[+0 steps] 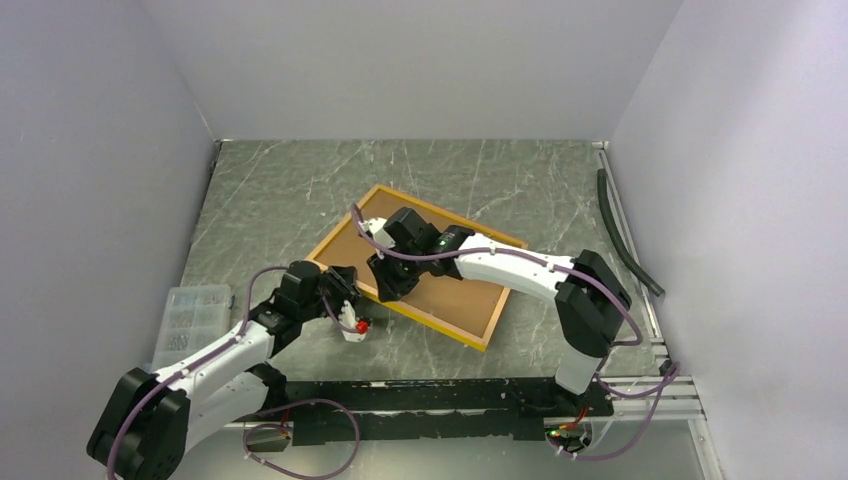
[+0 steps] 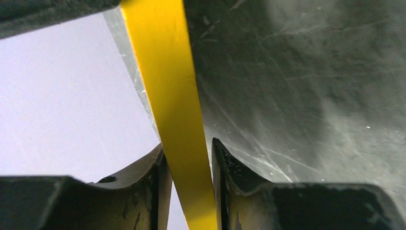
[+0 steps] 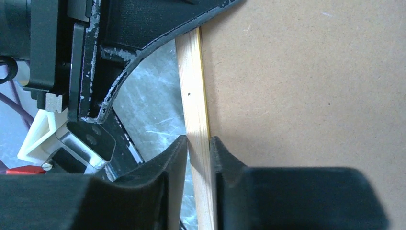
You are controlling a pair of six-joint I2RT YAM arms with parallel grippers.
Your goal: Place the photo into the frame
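The frame (image 1: pixel 453 214) is held back-up with its near side lifted off the dark marble table, with a plain brown backing board (image 1: pixel 460 290) filling its opening. The photo is hidden. My left gripper (image 1: pixel 343 292) is shut on the frame's rail near its left corner. In the left wrist view the bright yellow rail (image 2: pixel 167 72) runs between the left gripper's (image 2: pixel 189 146) fingers. My right gripper (image 1: pixel 383 283) is shut on the same near-left rail, just beside the left one. In the right wrist view the pale wood rail (image 3: pixel 194 86) is pinched in the right gripper (image 3: pixel 197 140), with the board (image 3: pixel 311 86) to its right.
A clear plastic compartment box (image 1: pixel 195 315) sits at the table's left edge. A black hose (image 1: pixel 625 230) and an aluminium rail run along the right side. White walls close in the left, back and right. The left gripper's body (image 3: pixel 86 72) is close to the right fingers.
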